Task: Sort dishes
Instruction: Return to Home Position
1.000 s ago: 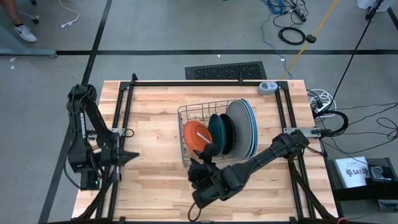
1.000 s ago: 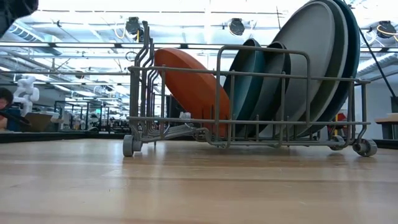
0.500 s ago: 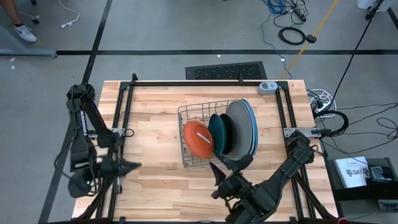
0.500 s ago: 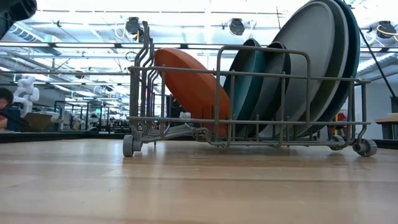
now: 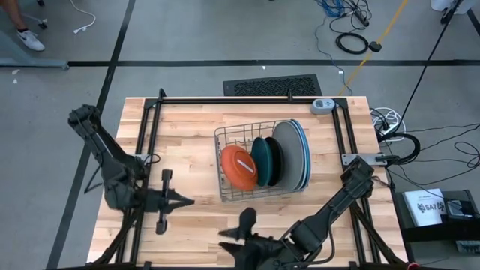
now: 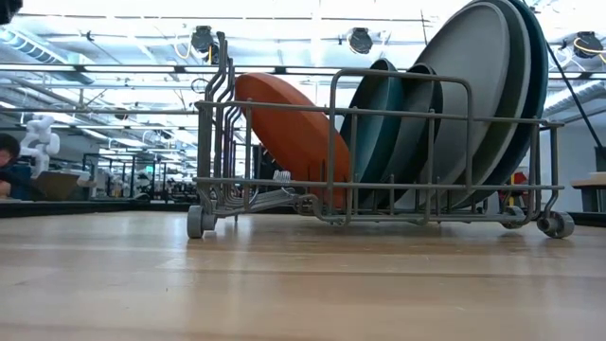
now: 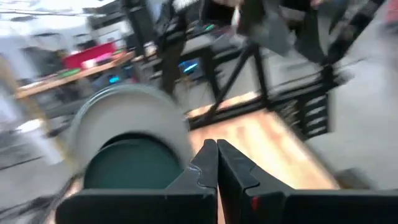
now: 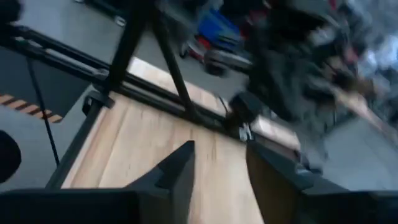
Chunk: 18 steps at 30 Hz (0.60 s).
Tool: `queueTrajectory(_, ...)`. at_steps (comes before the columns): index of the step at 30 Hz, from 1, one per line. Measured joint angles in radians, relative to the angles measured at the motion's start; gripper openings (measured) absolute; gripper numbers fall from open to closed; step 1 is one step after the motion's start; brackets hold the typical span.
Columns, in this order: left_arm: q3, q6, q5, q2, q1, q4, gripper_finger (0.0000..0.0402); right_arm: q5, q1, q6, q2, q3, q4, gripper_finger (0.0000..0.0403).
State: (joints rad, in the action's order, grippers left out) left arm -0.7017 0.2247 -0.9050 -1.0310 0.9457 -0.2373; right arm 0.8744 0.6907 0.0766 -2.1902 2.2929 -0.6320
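Observation:
A grey wire dish rack [image 5: 223,138] stands mid-table with the dishes on edge between its wires. The orange plate [image 5: 238,167] leans tilted at the rack's left end. To its right stand the dark teal plate [image 5: 262,161], the black one [image 5: 277,160], the large grey one [image 5: 289,152] and two blue ones [image 5: 305,154]. My left gripper [image 5: 187,201] is shut and level above the table, left of the rack, holding nothing. My right gripper [image 5: 237,228] is open near the table's front edge, clear of the rack.
A black frame [image 5: 247,100] runs around the tabletop, with upright struts at the left and right sides. Bare wood lies left of the rack and in front of it. In the low view the rack [image 6: 331,123] stands on small feet on the wood.
My right gripper has drawn back from the rack's near left corner toward the table's near edge, and has risen. My left gripper has swung from the left edge toward the rack and rolled about its own axis. The plates and rack have kept still.

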Motion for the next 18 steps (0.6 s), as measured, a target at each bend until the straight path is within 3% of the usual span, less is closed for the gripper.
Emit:
queueTrajectory(3,0.000,-0.006,0.136,0.065,-0.050,0.020,0.0000,-0.041,-0.001,0.143,-0.014,0.000,0.097,0.0105)
queueTrajectory(6,0.014,-0.006,0.216,0.125,-0.099,0.062,0.0000,-0.039,-0.010,0.108,-0.014,0.000,0.029,0.0036)
queueTrajectory(8,0.047,-0.015,0.226,0.178,-0.122,0.098,0.0000,-0.028,-0.011,0.067,-0.013,0.000,-0.025,0.0010)
queueTrajectory(18,0.331,-0.062,0.248,0.625,-0.145,0.089,0.0000,0.174,0.063,-0.118,0.037,0.000,-0.237,0.0001)
